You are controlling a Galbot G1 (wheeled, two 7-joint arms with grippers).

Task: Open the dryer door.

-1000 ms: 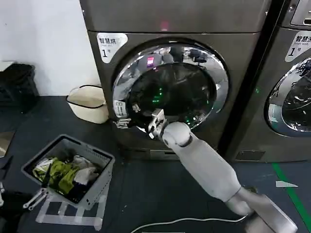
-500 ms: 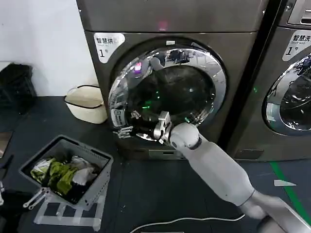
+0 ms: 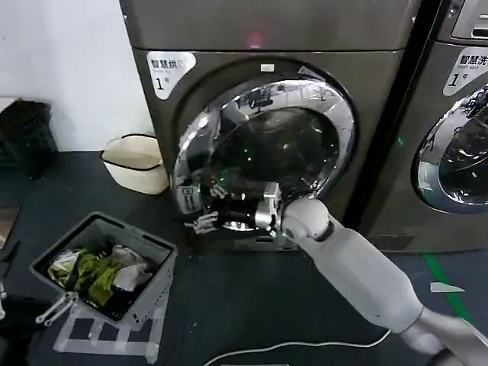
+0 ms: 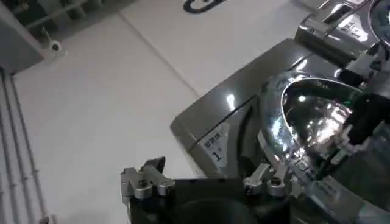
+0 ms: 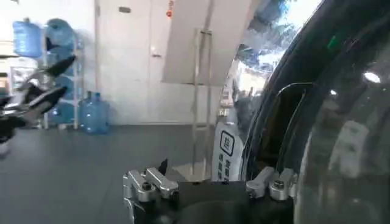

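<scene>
The dryer [image 3: 229, 30] is the dark grey machine with a "1" label, and it stands straight ahead. Its dryer door [image 3: 267, 152], a chrome ring round dark glass, stands ajar with its left edge swung out from the front. My right gripper [image 3: 204, 221] is at that lower left edge, by the white pull label. Its fingers are spread, open, in the right wrist view [image 5: 207, 182], with the door glass [image 5: 329, 122] close on one side. My left gripper [image 3: 55, 309] hangs low at the left, open [image 4: 204, 181] and holding nothing, far from the dryer [image 4: 244, 91].
A grey basket [image 3: 160, 255] of laundry sits on the floor at the front left. A cream basin [image 3: 137, 164] stands by the dryer's left side. The matching machine [image 3: 457, 130] is on the right. A white cable [image 3: 290, 347] lies on the floor under my right arm.
The door's left edge has swung further out from the dryer. My right gripper has moved right and down along with it.
</scene>
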